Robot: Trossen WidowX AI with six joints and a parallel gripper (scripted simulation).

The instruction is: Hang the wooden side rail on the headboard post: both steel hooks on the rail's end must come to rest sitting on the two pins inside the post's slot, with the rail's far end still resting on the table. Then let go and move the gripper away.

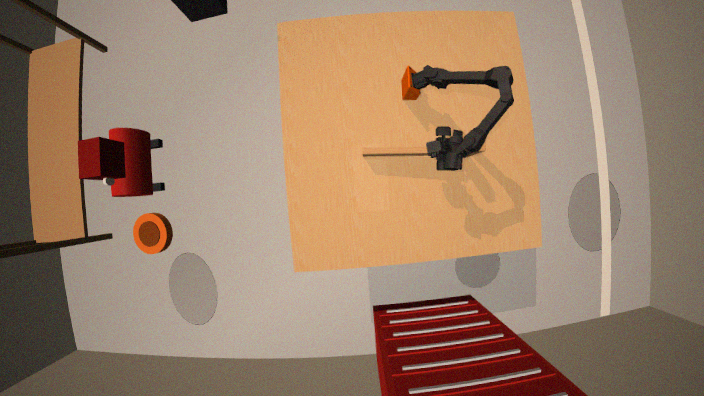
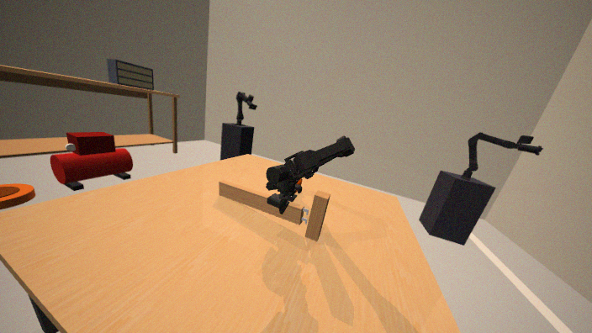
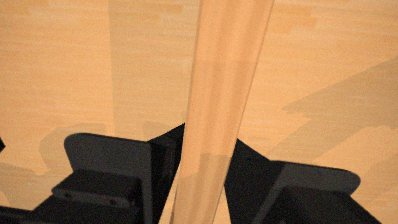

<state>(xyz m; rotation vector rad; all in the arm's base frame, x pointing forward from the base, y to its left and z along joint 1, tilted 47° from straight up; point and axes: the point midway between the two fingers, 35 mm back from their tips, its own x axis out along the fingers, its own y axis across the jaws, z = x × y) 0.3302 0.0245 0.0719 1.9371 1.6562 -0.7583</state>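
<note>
beige-grey walls point(image 1: 670, 125) point(image 2: 357, 76) meet a pale grey floor point(image 1: 240, 310) point(image 2: 193, 151), crossed by a cream stripe point(image 1: 592, 100) point(image 2: 521, 283). warm light falls on the wood-topped table point(image 1: 330, 210) point(image 2: 168, 244). a red air compressor point(image 1: 131, 162) point(image 2: 92, 164) stands near a wooden workbench point(image 1: 55, 145) point(image 2: 175, 126) (it has a lower shelf), with a drawer organizer point(image 2: 134, 76) on top. an orange ring-shaped object point(image 1: 167, 233) point(image 2: 27, 194) lies nearby. a red cabinet point(image 1: 382, 345), striped with silvery bars, stands near the table.
</note>
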